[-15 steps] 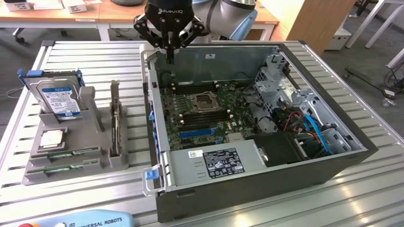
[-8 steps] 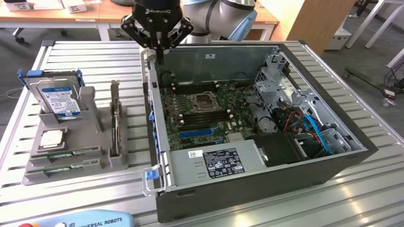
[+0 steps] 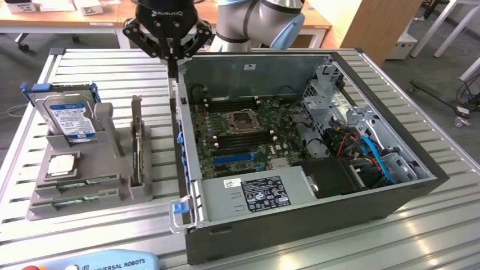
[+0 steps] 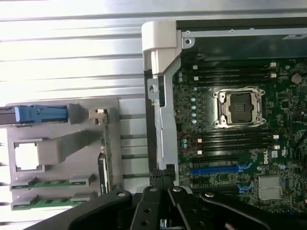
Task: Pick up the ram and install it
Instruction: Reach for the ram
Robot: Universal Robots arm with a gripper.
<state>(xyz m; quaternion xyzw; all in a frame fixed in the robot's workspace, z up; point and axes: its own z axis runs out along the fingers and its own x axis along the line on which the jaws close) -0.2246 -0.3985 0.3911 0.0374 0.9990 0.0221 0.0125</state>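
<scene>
- On the exterior view's left, a gray holder (image 3: pixel 112 126) stands on the slatted table (image 3: pixel 98 67). A hard drive (image 3: pixel 71 115) stands upright at its back, with a silver CPU chip (image 3: pixel 62 164) in front of it.
- The ram (image 3: pixel 81 182) (image 4: pixel 53 182) sits in a slot at the holder's front edge, well apart from me. A 2nd green stick (image 3: pixel 75 198) sits in the next slot.
- My gripper (image 3: pixel 173 72) (image 4: pixel 162 175) hangs above the left wall of the open computer case (image 3: pixel 300 225), between holder and motherboard (image 3: pixel 225 135). My jaws are clenched shut.
- Further right, 1 bare CPU socket (image 3: pixel 244 120) sits between dark memory slots, and the power supply (image 3: pixel 255 194) lies along the case's front.
</scene>
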